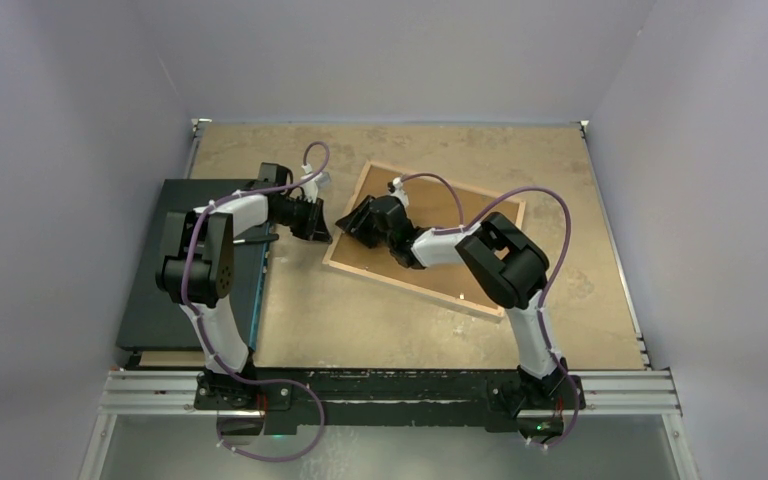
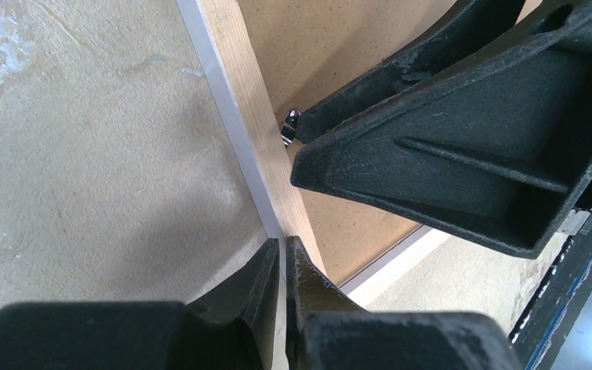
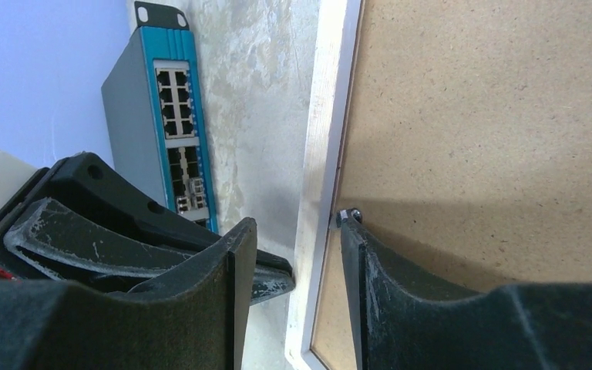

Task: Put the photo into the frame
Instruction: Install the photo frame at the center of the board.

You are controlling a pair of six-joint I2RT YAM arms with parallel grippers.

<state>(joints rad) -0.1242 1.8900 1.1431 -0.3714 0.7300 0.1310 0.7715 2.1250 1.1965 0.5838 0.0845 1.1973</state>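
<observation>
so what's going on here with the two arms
Both arms are working on the frame, which lies back up on the table with its brown backing board in place. The right gripper is open, straddling the frame's wooden border, with one finger beside a small metal tab. The left gripper is shut, its tips down by the same border near a corner. No photo shows in any view.

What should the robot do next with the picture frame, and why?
Probably nudge the right tool against the small metal clip to turn it off the backing board. The frame lies back-up, the clip sits right by that tool's fingertip, and its open jaws straddle the frame's rail, while the shut left tool sits at the edge.
</observation>
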